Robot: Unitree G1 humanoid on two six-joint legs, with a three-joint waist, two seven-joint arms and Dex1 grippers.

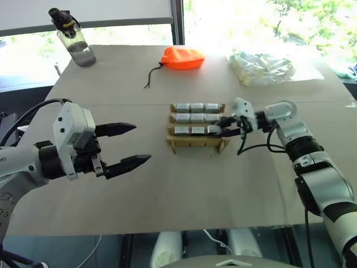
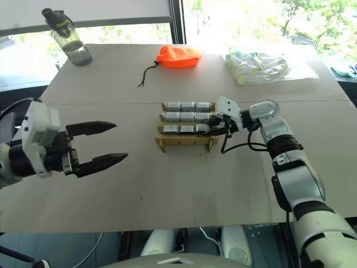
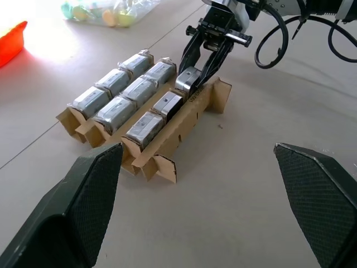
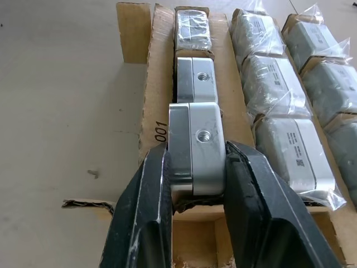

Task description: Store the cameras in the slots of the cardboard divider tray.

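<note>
Camera (image 4: pixel 195 146) (threaded hole up) upright in tray (image 4: pixel 158 106) end slot.

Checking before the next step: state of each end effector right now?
Left end effector: open, holding nothing, hanging above the table.
Right end effector: fingers on both sides of a camera sitting in a slot of the tray.
</note>
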